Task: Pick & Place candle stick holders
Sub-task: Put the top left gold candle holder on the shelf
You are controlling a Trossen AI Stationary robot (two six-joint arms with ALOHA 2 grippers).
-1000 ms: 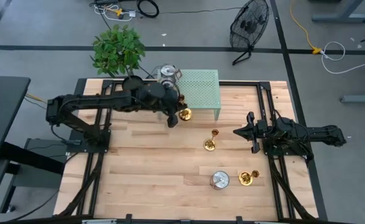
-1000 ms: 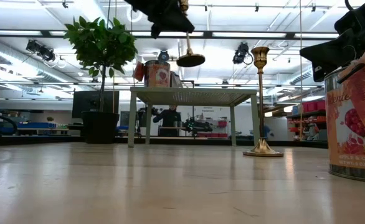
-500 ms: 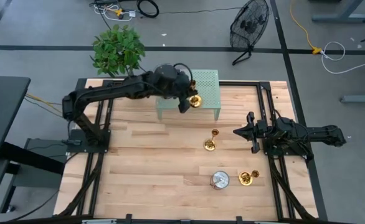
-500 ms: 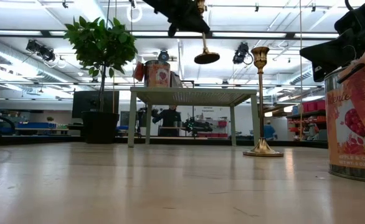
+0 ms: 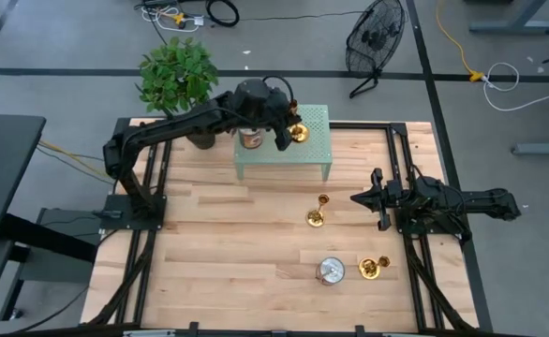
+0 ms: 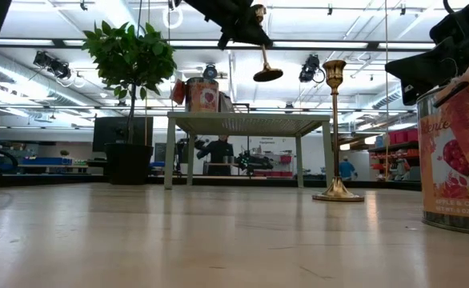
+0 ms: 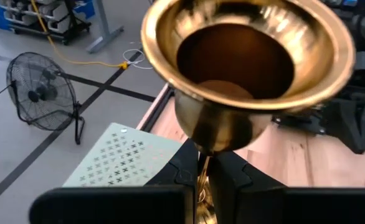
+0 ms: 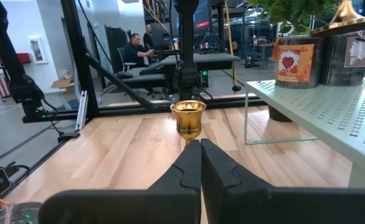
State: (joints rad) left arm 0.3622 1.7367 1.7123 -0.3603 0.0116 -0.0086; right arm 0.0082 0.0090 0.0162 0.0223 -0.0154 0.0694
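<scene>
My left gripper (image 5: 283,134) is shut on a gold candle stick holder (image 5: 298,132) and hangs high above the green perforated shelf (image 5: 312,154); in the low view the holder's base (image 6: 268,75) is well above the shelf top (image 6: 250,118). A second holder (image 5: 319,212) stands on its base on the wooden table, seen tall in the low view (image 6: 334,132) and just ahead of my right gripper (image 8: 201,152). A third holder (image 5: 373,268) is near the table's near right. My right gripper (image 5: 357,198) is shut and empty at the table's right. My left gripper pinches the holder's thin stem (image 7: 202,169) between its two fingers. The fingers point more sideways than down. The holder hangs below them, slightly tilted, with its flared base (image 7: 248,56) at the low end, lifted clear of the shelf.
A copper-sided tin (image 5: 250,138) stands on the shelf's left part, also seen in the low view (image 6: 202,94). Another tin (image 5: 330,271) stands by the third holder. A potted plant (image 5: 176,75) is at the far left corner.
My left gripper has carried the holder from over the table in front of the shelf toward the far edge and right, rising a little, to above the green shelf. The holder has stayed hanging base down, clear of everything.
</scene>
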